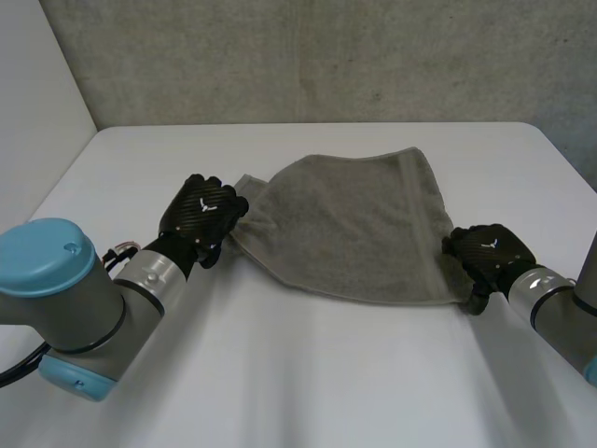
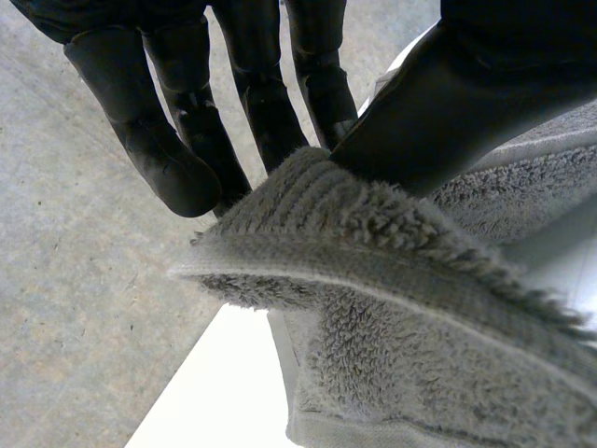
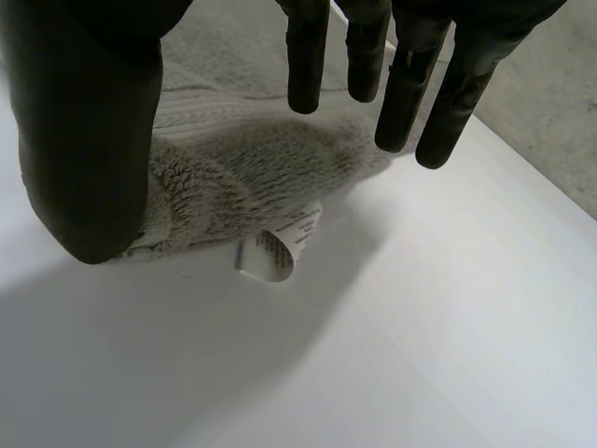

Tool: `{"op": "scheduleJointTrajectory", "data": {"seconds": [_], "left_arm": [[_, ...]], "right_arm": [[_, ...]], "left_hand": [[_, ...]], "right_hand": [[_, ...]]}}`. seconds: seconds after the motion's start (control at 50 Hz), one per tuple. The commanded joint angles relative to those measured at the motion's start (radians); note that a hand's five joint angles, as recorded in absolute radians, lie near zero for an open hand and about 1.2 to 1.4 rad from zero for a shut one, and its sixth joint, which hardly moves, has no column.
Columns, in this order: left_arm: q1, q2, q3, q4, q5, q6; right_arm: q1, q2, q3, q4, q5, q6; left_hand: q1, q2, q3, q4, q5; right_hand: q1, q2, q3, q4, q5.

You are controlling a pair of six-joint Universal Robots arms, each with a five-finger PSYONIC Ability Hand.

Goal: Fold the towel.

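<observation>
1. A grey terry towel [image 1: 345,224] is lying spread out and a little rumpled on the middle of the white surface [image 1: 308,373], between the two arms.
2. The robot's black left hand [image 1: 201,217] is holding the towel's corner on its own side, at the near end of that short edge.
3. In the left wrist view, the thumb [image 2: 466,103] is pressing on the thick hem of the towel [image 2: 392,280] and the fingers [image 2: 149,121] are closing behind it, so this hand is pinching the corner, which is lifting a little off the surface.
4. The right hand [image 1: 490,254] is hanging over the towel's near corner on the other side.
5. In the right wrist view, its fingers [image 3: 406,84] are straight and spread apart, with the thumb [image 3: 84,131] well apart from them, and the towel corner [image 3: 242,159] is lying flat under the palm.
6. A small white care label [image 3: 277,245] is curling out from this corner onto the surface.
7. A grey concrete wall [image 1: 308,56] is standing behind the surface.
</observation>
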Motion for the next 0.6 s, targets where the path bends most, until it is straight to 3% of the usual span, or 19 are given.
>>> {"op": "scheduleJointTrajectory", "data": {"seconds": [0.02, 0.16, 0.4, 0.44, 0.46, 0.5, 0.6], "left_arm": [[0.002, 0.000, -0.001, 0.000, 0.000, 0.000], [0.003, 0.000, -0.001, 0.000, -0.001, 0.000], [0.003, -0.008, -0.009, 0.002, -0.004, 0.000], [0.012, -0.009, -0.009, 0.002, -0.010, 0.000], [0.012, -0.009, -0.009, 0.002, -0.010, 0.000], [0.014, -0.015, -0.009, -0.001, -0.033, 0.003], [0.028, -0.021, -0.010, -0.008, -0.059, 0.002]], "right_arm": [[0.002, 0.026, -0.034, -0.012, 0.020, 0.009], [0.011, 0.011, -0.034, -0.072, 0.026, 0.022], [0.034, -0.106, -0.019, -0.087, 0.028, 0.084], [0.022, -0.156, -0.011, -0.086, 0.029, 0.083], [0.022, -0.157, -0.011, -0.086, 0.029, 0.083], [0.020, -0.181, -0.010, -0.086, 0.031, 0.080], [0.016, -0.180, -0.014, -0.084, 0.034, 0.072]], "left_hand": [[-0.129, -0.227, -0.210, -0.184, -0.397], [-0.129, -0.227, -0.210, -0.184, -0.397], [-0.129, -0.227, -0.210, -0.184, -0.397], [-0.517, -0.614, -0.598, -0.572, -0.784], [-0.519, -0.617, -0.600, -0.574, -0.787], [-0.806, -0.904, -0.887, -0.861, -1.073], [-0.927, -1.025, -1.008, -0.982, -1.195]], "right_hand": [[0.390, 0.429, 0.406, 0.384, 0.367], [1.018, 1.057, 1.034, 1.012, 0.995], [1.019, 1.058, 1.035, 1.013, 0.995], [1.019, 1.058, 1.035, 1.013, 0.995], [1.019, 1.058, 1.035, 1.013, 0.995], [1.019, 1.058, 1.035, 1.013, 0.995], [1.019, 1.058, 1.035, 1.013, 0.995]]}}
